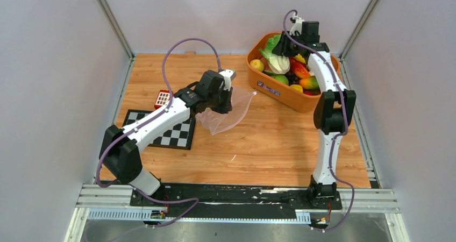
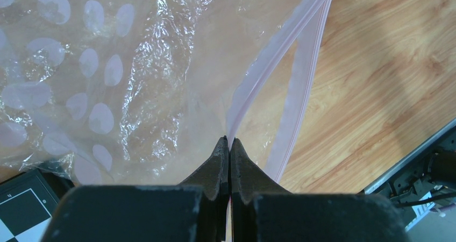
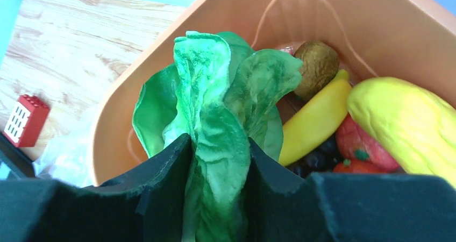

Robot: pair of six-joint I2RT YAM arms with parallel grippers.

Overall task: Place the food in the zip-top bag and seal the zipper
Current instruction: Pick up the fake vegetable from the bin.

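Right wrist view shows the right hand [image 3: 218, 145] clamped on the cabbage [image 3: 215, 86] in the basket [image 3: 242, 11], nothing bagged yet, while the left hand [image 2: 229, 142] pinches the unsealed zipper [image 2: 274, 64] of the empty-looking bag [image 2: 161, 64].

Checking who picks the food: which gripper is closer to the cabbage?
Right. The right gripper clamps the cabbage in the basket; the left gripper is away across the table, pinching the zipper of the bag.
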